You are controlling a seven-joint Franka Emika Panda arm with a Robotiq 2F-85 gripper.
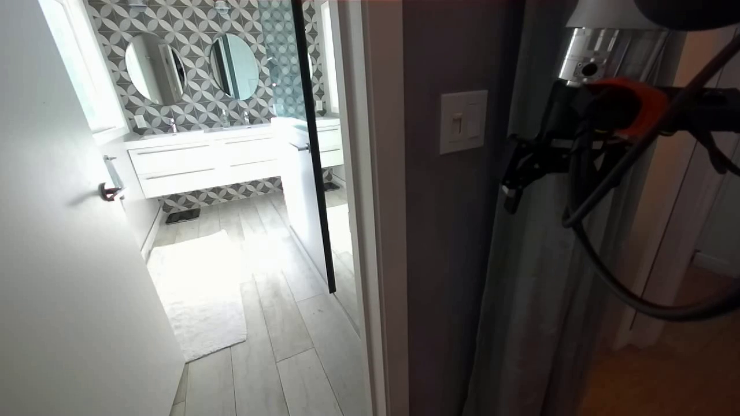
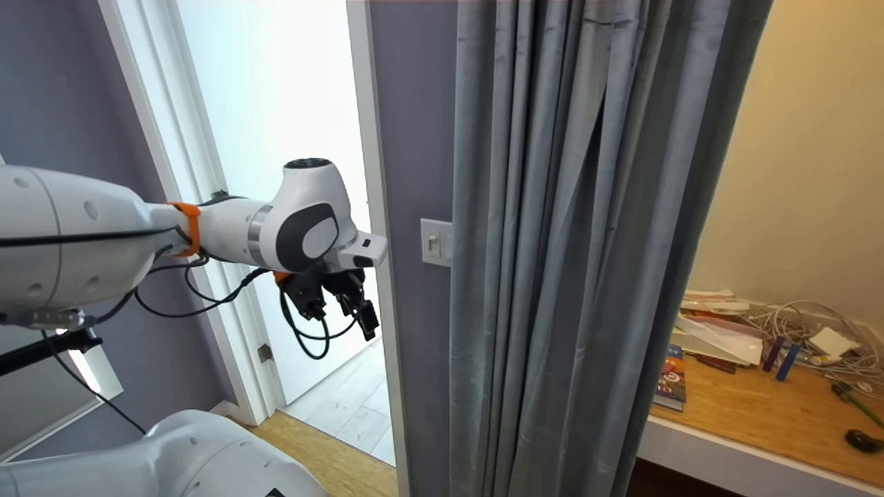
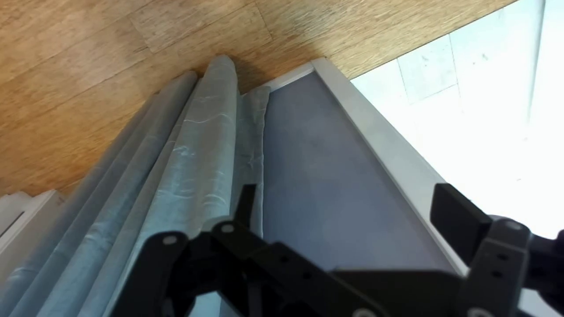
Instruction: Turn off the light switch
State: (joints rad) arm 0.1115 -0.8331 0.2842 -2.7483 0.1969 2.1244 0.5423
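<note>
Off-white rectangular light switch (image 2: pixel 436 242), beside the grey cloth curtain (image 2: pixel 573 241)! Black two-fingered gripper (image 3: pixel 352 207) hangs apart from the switch, fingers (image 3: pixel 460 220) spread wide!

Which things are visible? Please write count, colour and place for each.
light switch: one plate, off-white, grey wall
curtain: one, grey, beside light switch
door: one, white, left of light switch
mirrors: two, silvery, patterned wall
vanity: one, white, under mirrors
mat: one, white, pale floor
wooden surface: one, brown, right of curtain
book: one, multicoloured, wooden surface
papers, cables, oddments: several, mixed colours, wooden surface
claw: one, black, apart from light switch
arm: one, white, above claw
</note>
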